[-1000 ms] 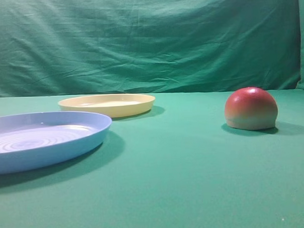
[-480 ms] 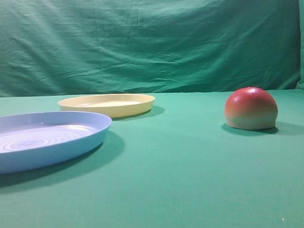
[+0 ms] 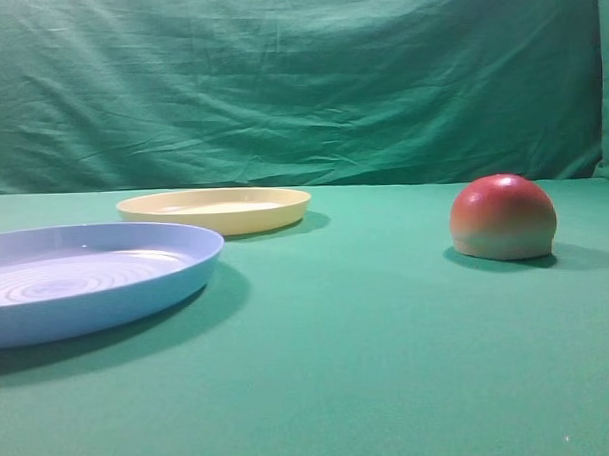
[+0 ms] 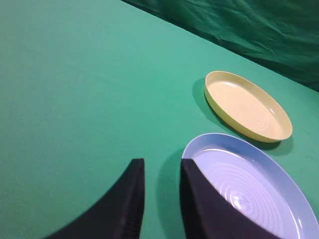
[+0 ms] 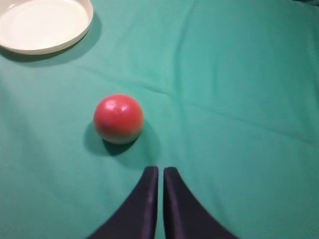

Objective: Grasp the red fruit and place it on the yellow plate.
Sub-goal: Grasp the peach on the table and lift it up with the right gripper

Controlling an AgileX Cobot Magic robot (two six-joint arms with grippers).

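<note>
The red fruit [image 3: 502, 217] sits flat-side down on the green cloth at the right; in the right wrist view the red fruit [image 5: 118, 118] lies a little ahead and to the left of my right gripper [image 5: 160, 170], which is shut and empty, a thin slit between its dark fingers. The yellow plate [image 3: 215, 209] rests empty at mid-left, far back; it shows too as the yellow plate [image 4: 247, 105] and the yellow plate [image 5: 44, 24]. My left gripper [image 4: 162, 162] hovers by the blue plate's near rim, slightly open, holding nothing. Neither gripper shows in the exterior view.
A larger light-blue plate [image 3: 86, 276] with concentric ridges lies at the front left, just beside the yellow one; the light-blue plate [image 4: 254, 186] is partly hidden by my left gripper's right finger. A green curtain [image 3: 299, 83] closes the back of the table.
</note>
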